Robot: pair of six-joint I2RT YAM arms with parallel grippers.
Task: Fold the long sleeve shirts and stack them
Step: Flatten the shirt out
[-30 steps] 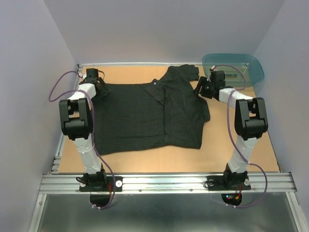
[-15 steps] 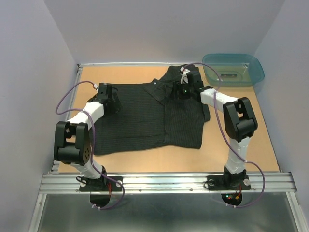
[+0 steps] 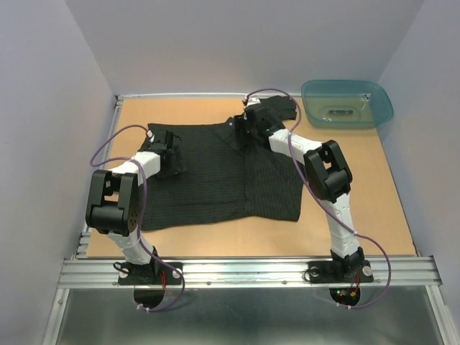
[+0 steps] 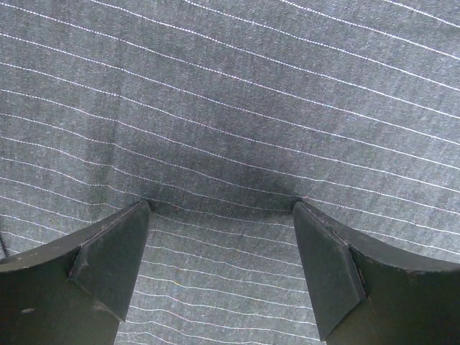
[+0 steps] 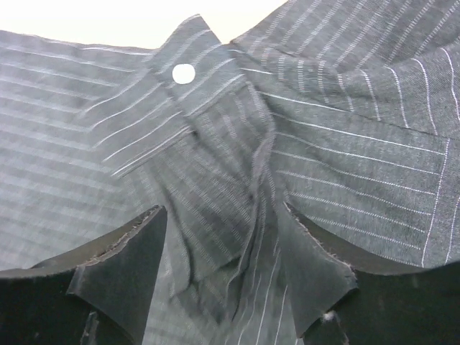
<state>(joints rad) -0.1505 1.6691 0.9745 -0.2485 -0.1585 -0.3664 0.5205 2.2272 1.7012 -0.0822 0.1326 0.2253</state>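
Walls: plain pale lilac walls (image 3: 86,65) close the cell on 3 sides; a metal rail (image 3: 251,272) runs along the near edge.
Table: tan table (image 3: 359,194), bare along its right side and near edge.
Shirt position: the black pinstriped shirt (image 3: 215,176) lies spread flat on the table, centre to left, with a sleeve's cuff toward the far edge. 1 sleeve lies folded over the right side of the body. A dark part of it reaches toward the far right.
Tub: the teal tub (image 3: 381,109) sits at the far right corner, near that far-right part of the shirt.
Left tool position: the left tool (image 3: 171,153) is low over the shirt's left part, inside the cloth's left edge.
Left tool state: jaws spread wide. In the wrist view both fingers (image 4: 115,251) point down at flat striped cloth, with nothing clamped between them. The cloth shows a shallow shadowed dip between the tips.
Right tool position: the right tool (image 3: 249,122) is at the cuff of the folded sleeve, far middle of the shirt.
Right tool state: jaws apart. A fold of the sleeve runs down between the 2 fingers (image 5: 122,266) without being pinched. Cannot tell whether the tips press the cloth.
Button: 1 pale button (image 5: 184,72) sits on the sleeve's cuff, beyond the fingertips.
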